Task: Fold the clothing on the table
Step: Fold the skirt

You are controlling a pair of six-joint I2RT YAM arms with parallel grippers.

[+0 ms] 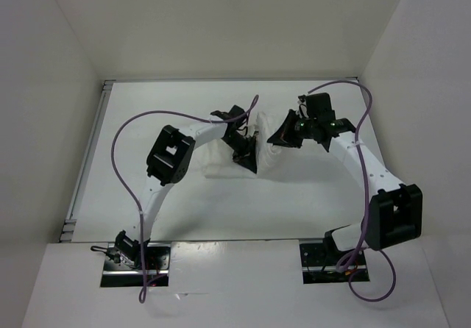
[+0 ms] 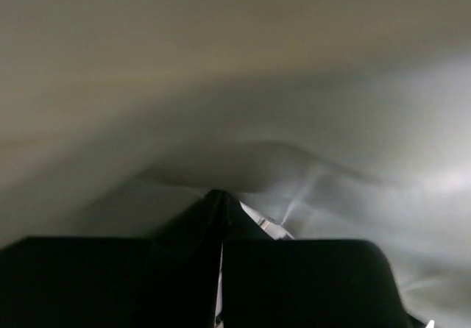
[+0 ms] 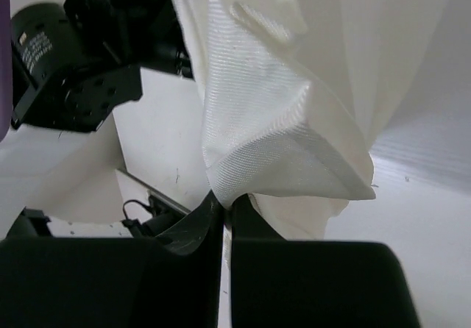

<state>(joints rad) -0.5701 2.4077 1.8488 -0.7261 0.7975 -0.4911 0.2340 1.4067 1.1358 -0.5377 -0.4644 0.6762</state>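
Observation:
The white clothing (image 1: 271, 160) is bunched up in the middle of the table (image 1: 184, 107), lifted between both grippers. My left gripper (image 1: 249, 162) points down at its left part, and my right gripper (image 1: 282, 138) is close by on its right. In the left wrist view the black jaws of the left gripper (image 2: 218, 195) are pressed together with a thin white sliver between them, and dim clothing (image 2: 294, 107) fills the view. In the right wrist view the right gripper (image 3: 227, 201) is shut on a folded edge of the woven clothing (image 3: 280, 107), which drapes above it.
White walls (image 1: 44, 85) enclose the table on three sides, and a metal rim (image 1: 87, 162) runs along its left edge. Purple cables (image 1: 118, 159) loop off both arms. The left arm's black wrist (image 3: 73, 70) sits close to the right gripper. Bare table (image 3: 434, 232) shows below the cloth.

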